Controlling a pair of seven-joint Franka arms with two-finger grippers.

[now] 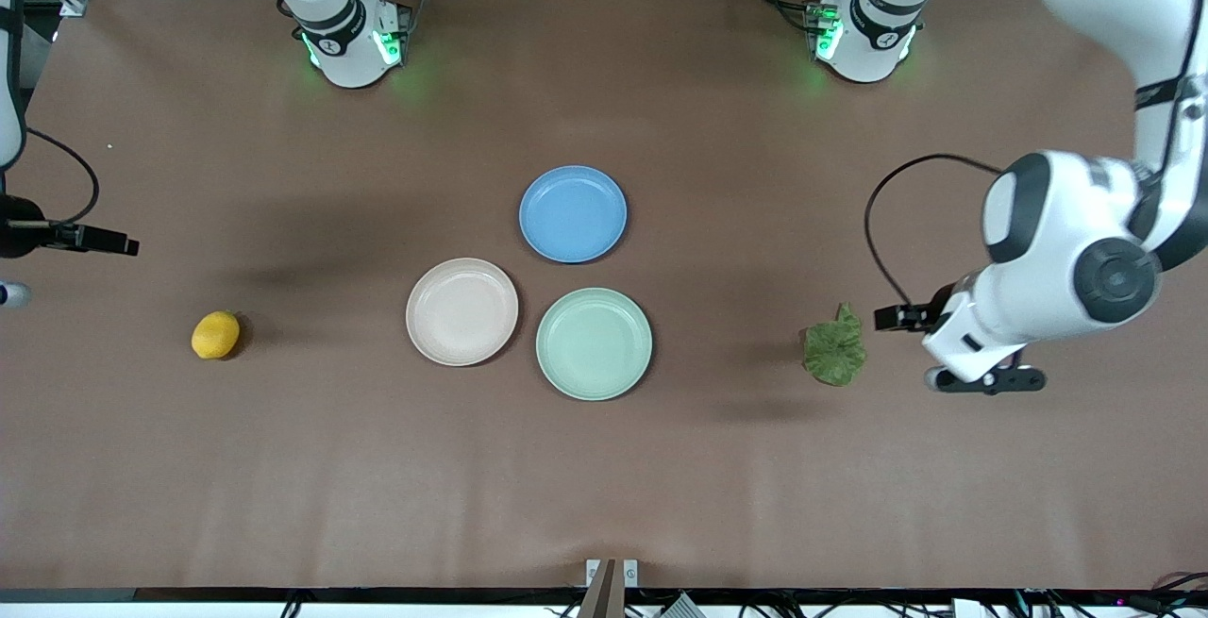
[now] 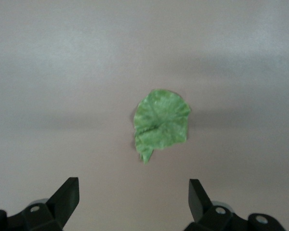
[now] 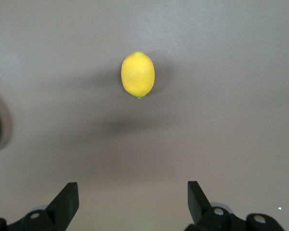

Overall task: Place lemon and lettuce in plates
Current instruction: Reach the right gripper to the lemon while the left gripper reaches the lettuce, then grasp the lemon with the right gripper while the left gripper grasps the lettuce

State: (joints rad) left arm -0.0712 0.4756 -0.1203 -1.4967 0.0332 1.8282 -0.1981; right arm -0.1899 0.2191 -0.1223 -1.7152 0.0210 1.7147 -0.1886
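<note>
The small oval yellow lemon (image 1: 215, 334) is laid on the brown table (image 1: 283, 467), long axis toward one o'clock in the front view. The wrinkly green lettuce leaf (image 1: 834, 347) is laid flat at the left arm's end. The beige-pink plate (image 1: 461, 311) and mint plate (image 1: 594, 343) are set between them. Left gripper (image 2: 133, 199) and right gripper (image 3: 133, 199) are held over the table, fingers spread and released.

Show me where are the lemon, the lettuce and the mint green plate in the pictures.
lemon (image 1: 215, 335), front view, middle of the yellow skin.
lettuce (image 1: 834, 351), front view, middle of the wrinkly leaf.
mint green plate (image 1: 594, 343), front view, bare flat middle of the plate.

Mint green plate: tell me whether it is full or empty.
Empty. The mint green plate shows only its bare inside in the front view; the lettuce lies on the table toward the left arm's end.
</note>
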